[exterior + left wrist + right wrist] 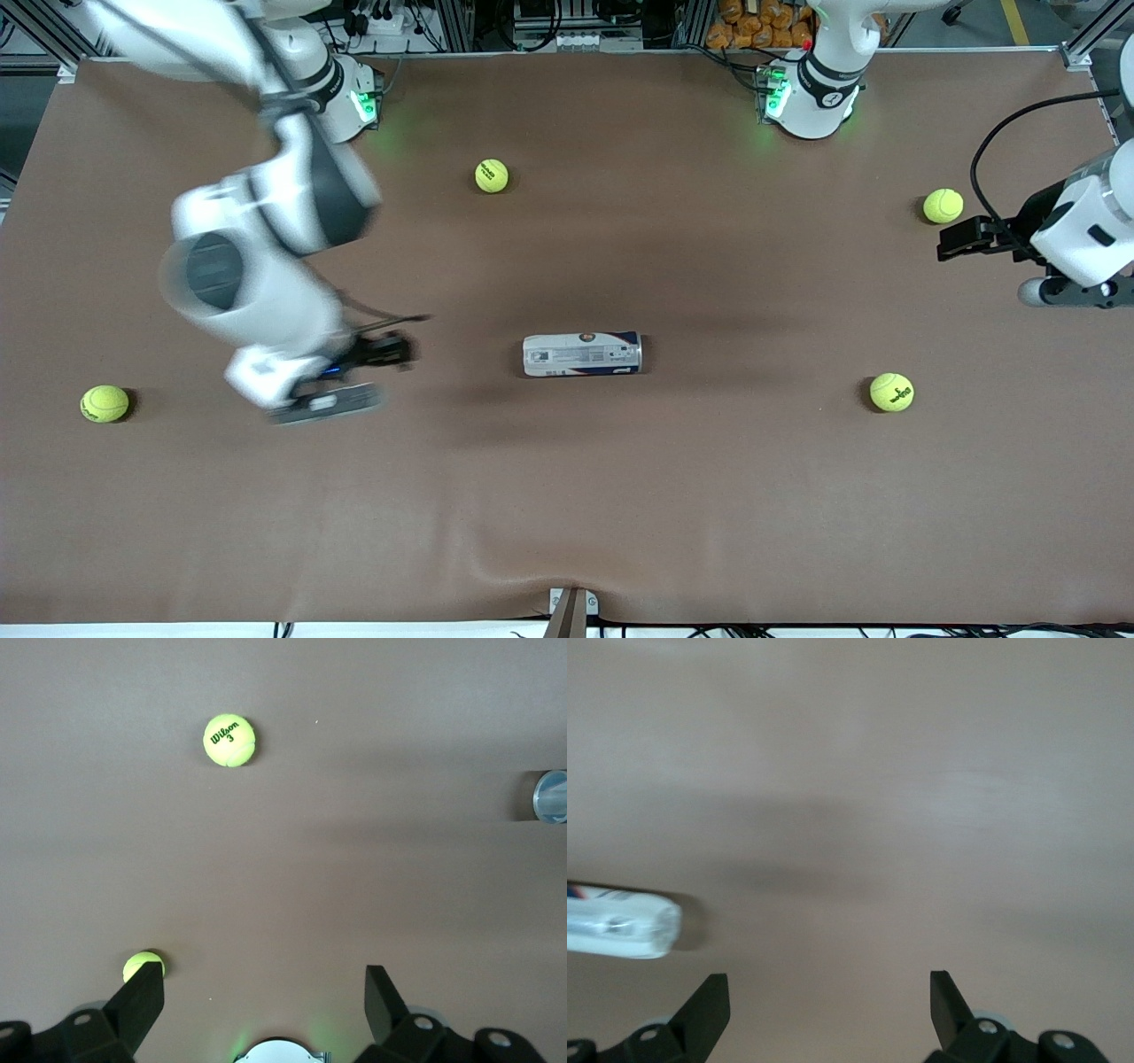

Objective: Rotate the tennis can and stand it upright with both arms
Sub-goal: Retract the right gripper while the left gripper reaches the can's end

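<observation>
The tennis can point(582, 354) lies on its side in the middle of the brown table, its navy end toward the left arm's end. My right gripper point(390, 348) is open and empty, over the table beside the can's white end, toward the right arm's end. The right wrist view shows that white end point(620, 921) off to one side of my open gripper point(828, 997). My left gripper point(961, 237) is open and empty over the left arm's end of the table. The left wrist view shows the can's round end point(551, 796) at the picture's edge, apart from my gripper point(263, 992).
Several yellow-green tennis balls lie around the table: one close to the arm bases point(492, 175), one beside the left gripper point(943, 206), one nearer the front camera point(891, 392), one at the right arm's end point(104, 403). The left wrist view shows two balls point(229, 740) point(142, 966).
</observation>
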You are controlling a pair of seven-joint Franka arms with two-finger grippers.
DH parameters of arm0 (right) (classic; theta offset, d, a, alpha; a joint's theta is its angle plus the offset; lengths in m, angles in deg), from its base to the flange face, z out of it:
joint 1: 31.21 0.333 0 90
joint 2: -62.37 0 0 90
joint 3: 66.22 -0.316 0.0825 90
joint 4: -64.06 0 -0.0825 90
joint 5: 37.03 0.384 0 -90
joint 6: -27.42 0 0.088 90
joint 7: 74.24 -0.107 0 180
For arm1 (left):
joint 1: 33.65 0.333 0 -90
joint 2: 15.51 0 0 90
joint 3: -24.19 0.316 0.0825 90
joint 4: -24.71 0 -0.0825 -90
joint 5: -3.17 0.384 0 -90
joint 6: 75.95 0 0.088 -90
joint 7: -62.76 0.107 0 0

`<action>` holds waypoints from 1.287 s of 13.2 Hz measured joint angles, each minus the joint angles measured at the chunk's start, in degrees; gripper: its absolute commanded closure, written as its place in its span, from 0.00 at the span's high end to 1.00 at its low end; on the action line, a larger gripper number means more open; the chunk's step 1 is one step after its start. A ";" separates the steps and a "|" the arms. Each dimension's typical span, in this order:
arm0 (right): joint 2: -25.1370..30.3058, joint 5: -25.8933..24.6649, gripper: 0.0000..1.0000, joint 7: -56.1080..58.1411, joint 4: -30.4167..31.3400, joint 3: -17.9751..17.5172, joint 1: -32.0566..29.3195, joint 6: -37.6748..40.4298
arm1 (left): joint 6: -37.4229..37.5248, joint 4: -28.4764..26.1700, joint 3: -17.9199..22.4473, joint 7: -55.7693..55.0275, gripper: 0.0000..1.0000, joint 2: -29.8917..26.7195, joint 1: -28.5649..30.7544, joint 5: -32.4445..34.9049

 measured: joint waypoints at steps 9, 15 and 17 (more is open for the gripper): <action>13.61 7.64 1.00 16.20 4.02 17.81 -7.01 14.26 | -0.09 -0.10 0.35 -0.45 1.00 5.04 0.58 -13.28; 23.68 8.00 1.00 13.99 8.44 17.57 -10.45 20.56 | -6.38 -0.62 0.14 -0.42 1.00 9.45 0.32 -26.34; 24.31 6.22 1.00 12.59 8.41 15.59 -10.44 21.45 | -9.08 -1.00 -0.72 -0.26 1.00 11.64 -0.12 -29.28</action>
